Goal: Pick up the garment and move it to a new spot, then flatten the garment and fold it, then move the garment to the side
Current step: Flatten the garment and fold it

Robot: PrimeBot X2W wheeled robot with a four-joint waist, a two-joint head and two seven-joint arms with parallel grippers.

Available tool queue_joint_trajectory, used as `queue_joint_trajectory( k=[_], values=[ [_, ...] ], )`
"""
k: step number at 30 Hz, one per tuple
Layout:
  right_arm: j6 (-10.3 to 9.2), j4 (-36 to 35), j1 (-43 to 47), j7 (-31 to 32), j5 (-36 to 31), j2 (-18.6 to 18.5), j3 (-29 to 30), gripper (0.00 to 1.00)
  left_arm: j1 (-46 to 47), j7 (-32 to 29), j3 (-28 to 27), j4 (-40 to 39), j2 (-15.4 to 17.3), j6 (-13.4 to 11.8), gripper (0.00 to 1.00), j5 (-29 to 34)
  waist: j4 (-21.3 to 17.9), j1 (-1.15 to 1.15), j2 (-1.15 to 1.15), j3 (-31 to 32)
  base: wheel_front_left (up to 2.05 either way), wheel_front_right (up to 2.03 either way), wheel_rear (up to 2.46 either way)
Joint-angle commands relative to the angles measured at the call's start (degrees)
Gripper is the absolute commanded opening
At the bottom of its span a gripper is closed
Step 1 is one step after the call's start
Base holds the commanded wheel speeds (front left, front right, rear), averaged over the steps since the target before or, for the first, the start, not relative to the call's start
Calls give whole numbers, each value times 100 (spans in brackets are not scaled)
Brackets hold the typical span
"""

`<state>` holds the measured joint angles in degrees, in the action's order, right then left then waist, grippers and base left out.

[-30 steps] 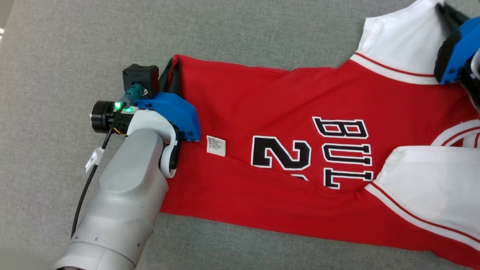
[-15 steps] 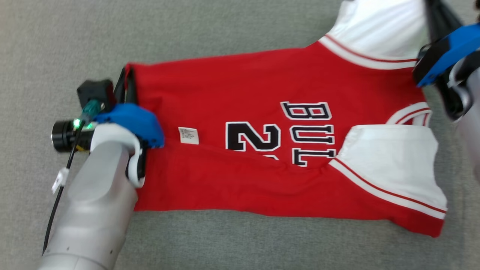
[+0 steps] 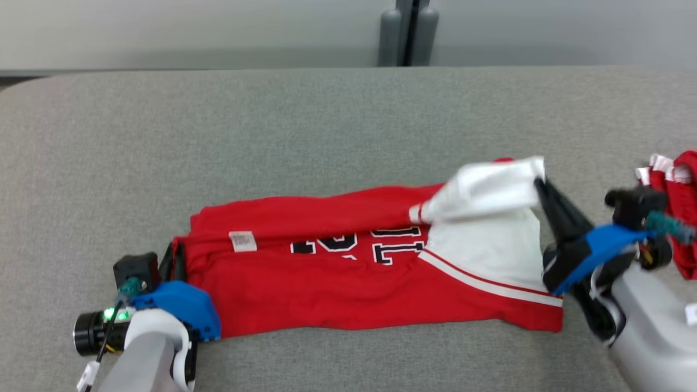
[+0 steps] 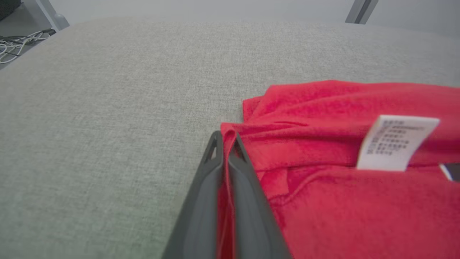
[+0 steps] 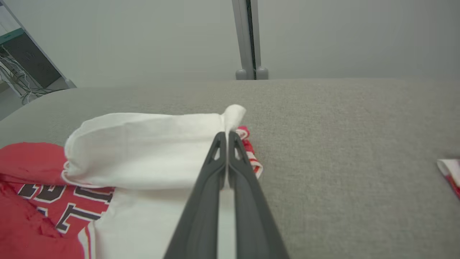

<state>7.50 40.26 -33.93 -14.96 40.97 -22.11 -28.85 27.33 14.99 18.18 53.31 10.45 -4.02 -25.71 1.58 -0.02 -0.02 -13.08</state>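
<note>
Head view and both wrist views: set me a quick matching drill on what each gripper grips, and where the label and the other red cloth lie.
Things
1. left gripper
2. right gripper
3. care label
4. other red cloth

States or places
A. shut on the white sleeve of the jersey
B. on the table at the head view's right edge, apart from the jersey
C. shut on the jersey's red hem corner
D. lying on the jersey's red body, near the hem end

Pairs: 1-C, 2-A, 3-D, 4-B
</note>
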Motion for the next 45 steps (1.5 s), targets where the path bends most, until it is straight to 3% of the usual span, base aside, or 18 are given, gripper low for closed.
queue_joint_trajectory(
  k=[1,6,7,8,9,19,28,34,36,37,45],
  values=[
    [-1,-22,136,-27,-1,12,31,0,-72,22,-23,-30,18,-2,0,20,-116,2,2,134,0,0,0],
    [-1,72,681,-28,65,213,73,0,-459,16,-52,8,-92,41,0,17,-171,2,2,257,0,0,0],
    [-1,125,733,-28,107,263,81,26,-518,15,-66,3,-112,15,6,31,-173,2,2,262,0,0,0],
    [-1,179,744,-27,124,307,69,47,-576,14,-105,-41,-137,-17,37,37,-175,2,2,262,0,0,0],
    [0,207,715,-28,135,328,85,100,-628,14,-160,-111,-154,-61,98,42,-173,2,2,261,0,0,0],
    [0,156,798,-25,-116,539,883,100,-1490,18,-883,-1527,-433,-494,100,420,60,2,2,391,0,0,0],
    [0,1503,655,16,-575,777,1040,100,-1687,19,-956,-1880,-669,-346,100,745,483,2,2,395,0,0,0],
    [9,1976,667,330,-404,1172,890,100,-1729,19,-1013,-1884,-737,-267,100,825,585,2,2,366,0,0,0],
    [26,1882,719,416,-295,1261,734,48,-1737,20,-1038,-1880,-745,-256,100,848,587,2,2,367,0,0,0],
    [29,1823,745,428,-220,1258,679,1,-1735,20,-1045,-1873,-750,-252,100,858,582,2,2,369,0,0,0],
    [-2,1516,548,42,17,729,680,0,-1719,19,-995,-1834,-760,-158,100,808,321,2,2,480,0,0,0]
  ],
)
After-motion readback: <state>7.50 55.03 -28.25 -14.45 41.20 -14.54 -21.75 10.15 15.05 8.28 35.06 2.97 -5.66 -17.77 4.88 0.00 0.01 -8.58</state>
